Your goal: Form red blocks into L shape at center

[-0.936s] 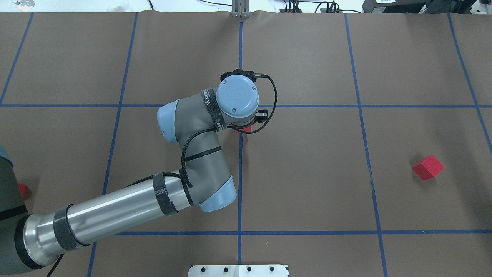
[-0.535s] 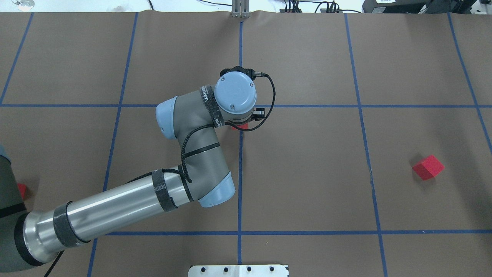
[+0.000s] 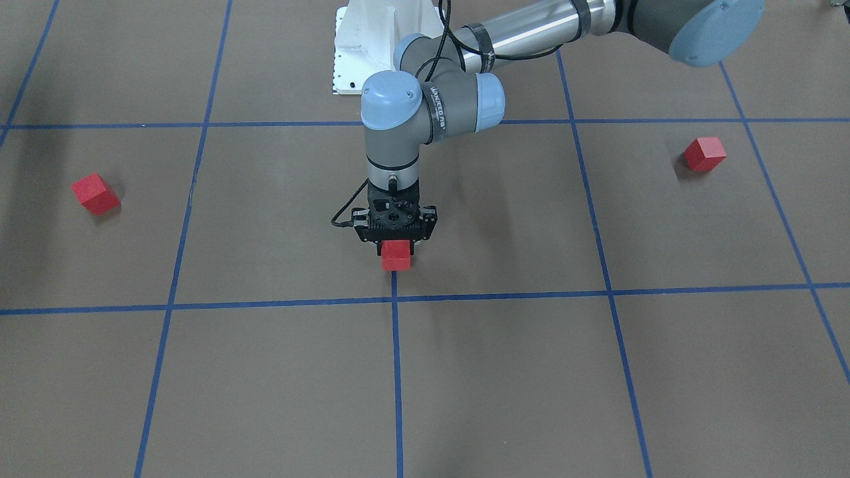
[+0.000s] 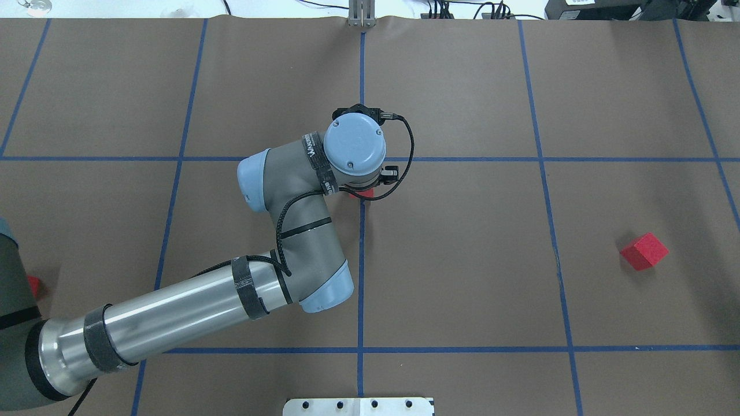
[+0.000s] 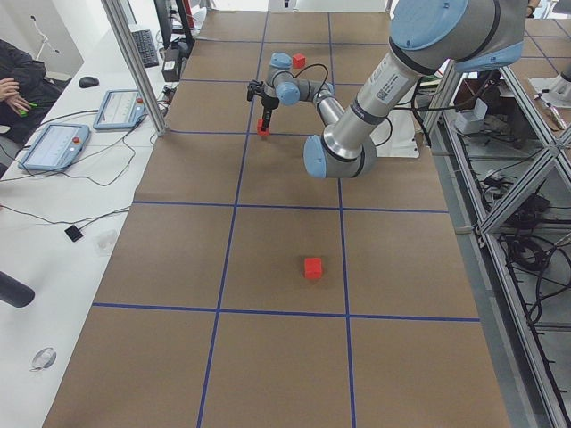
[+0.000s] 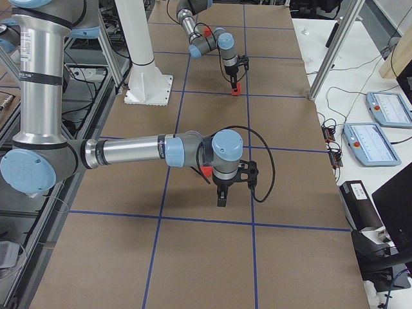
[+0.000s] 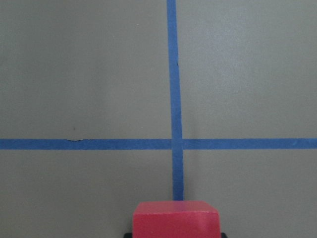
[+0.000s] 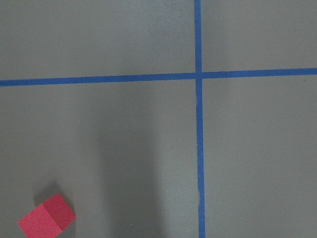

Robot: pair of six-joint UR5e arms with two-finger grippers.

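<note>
- Covering the table, a brown paper surface (image 4: 462, 277) carries a grid of thin blue tape lines.
- The grey-and-silver left arm (image 4: 173, 318) reaches to mid-table, wrist pointing straight down.
- The right arm (image 6: 129, 151) appears in the right-side view; whether its black right gripper (image 6: 221, 198) is wide or narrow, I cannot tell.
- The black left gripper (image 3: 396, 245) is clamped on a small matte red cube (image 3: 396, 260) (touching the paper or not, I cannot tell), just on the robot's side of the centre crossing (image 3: 394, 297).
- A second red cube (image 4: 643, 251) lies far to the robot's right, a third red cube (image 3: 704, 153) far to its left.
</note>
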